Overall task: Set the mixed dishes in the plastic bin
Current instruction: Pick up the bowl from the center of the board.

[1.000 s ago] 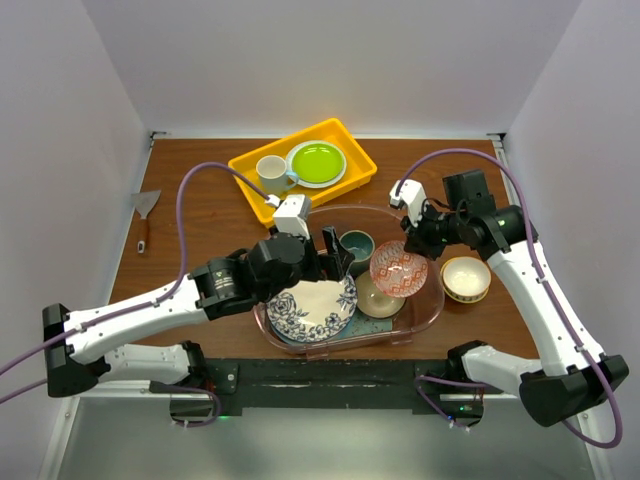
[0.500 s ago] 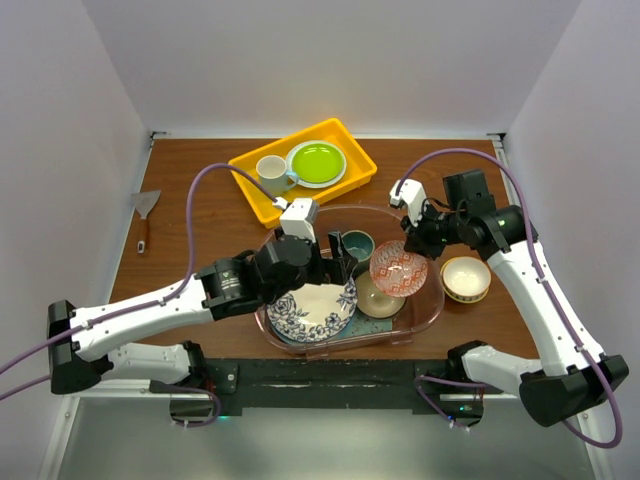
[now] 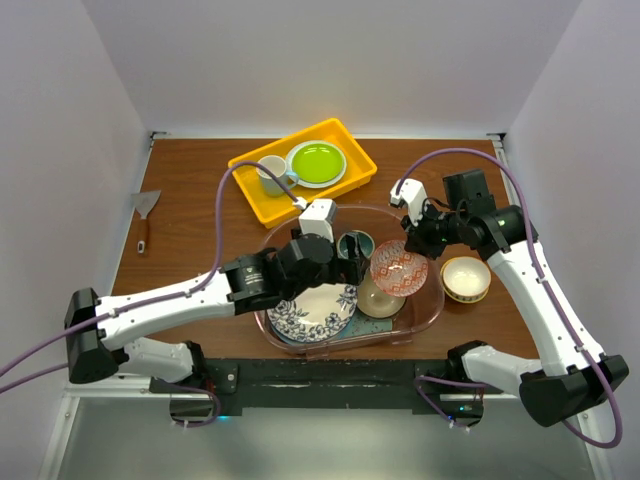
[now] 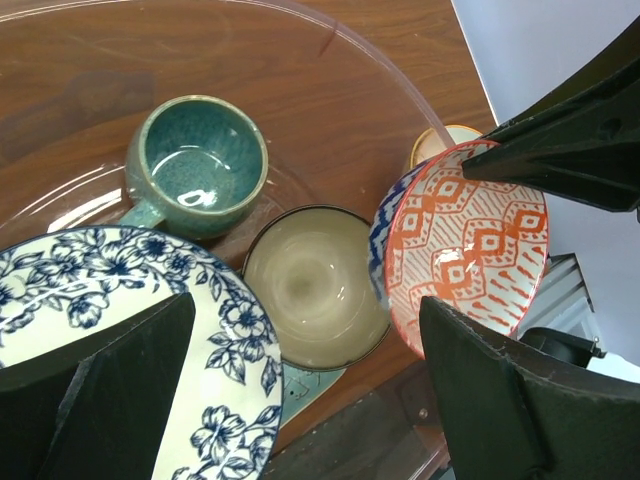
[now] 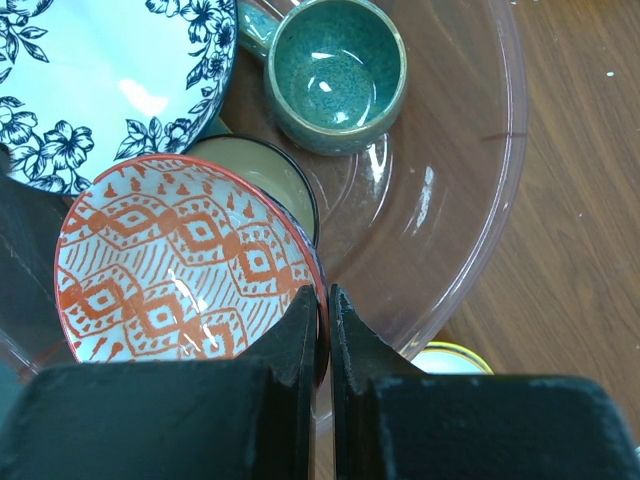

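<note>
The plastic bin point(image 3: 433, 300) holds a blue-floral plate point(image 3: 312, 310), a dark teal mug point(image 3: 357, 243) and a tan bowl point(image 3: 378, 298). A corner of the mint-green tray point(image 4: 300, 385) shows under the plate. My right gripper point(image 5: 325, 300) is shut on the rim of the red-patterned bowl point(image 5: 180, 265), which hangs tilted above the bin's right half point(image 3: 398, 268). My left gripper point(image 4: 308, 305) is open and empty, hovering by the teal mug between the plate point(image 4: 120, 300) and the red-patterned bowl point(image 4: 470, 240).
A small yellow-rimmed bowl point(image 3: 465, 278) sits on the table just right of the bin. At the back, a yellow tray point(image 3: 340, 130) carries a white mug point(image 3: 270, 172) and a lime-green plate point(image 3: 316, 162). A scraper point(image 3: 146, 215) lies at the far left.
My left arm has shifted slightly right, by the teal mug, its gripper still open. The right arm and its bowl have not moved.
</note>
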You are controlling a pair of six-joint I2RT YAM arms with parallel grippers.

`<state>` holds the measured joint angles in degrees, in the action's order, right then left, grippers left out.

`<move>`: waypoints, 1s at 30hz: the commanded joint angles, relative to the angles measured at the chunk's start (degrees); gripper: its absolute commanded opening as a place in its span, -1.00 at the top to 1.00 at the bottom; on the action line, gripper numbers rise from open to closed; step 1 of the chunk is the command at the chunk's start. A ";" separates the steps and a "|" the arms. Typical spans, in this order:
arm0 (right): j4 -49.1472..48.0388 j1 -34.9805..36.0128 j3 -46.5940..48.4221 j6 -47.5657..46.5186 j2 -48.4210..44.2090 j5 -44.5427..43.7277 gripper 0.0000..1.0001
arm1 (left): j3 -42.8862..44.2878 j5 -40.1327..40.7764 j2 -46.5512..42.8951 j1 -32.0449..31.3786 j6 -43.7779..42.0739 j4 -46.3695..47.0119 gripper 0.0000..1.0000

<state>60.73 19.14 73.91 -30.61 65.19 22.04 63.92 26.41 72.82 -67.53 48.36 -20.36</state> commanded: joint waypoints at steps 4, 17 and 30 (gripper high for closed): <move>-2.81 0.29 1.15 1.78 -1.03 3.00 1.00 | 6.30 1.36 7.41 -0.68 -1.51 4.10 -0.76; -2.72 0.29 1.76 2.57 -1.91 7.04 1.00 | 10.26 2.77 13.05 -1.82 -7.12 -0.65 0.61; 0.79 -2.43 2.56 -0.68 -4.45 18.82 0.50 | 0.77 3.03 -0.03 -1.91 -15.57 6.91 1.00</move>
<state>59.70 18.15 73.91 -28.49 63.64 33.56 67.29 28.10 79.35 -69.52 38.74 -16.36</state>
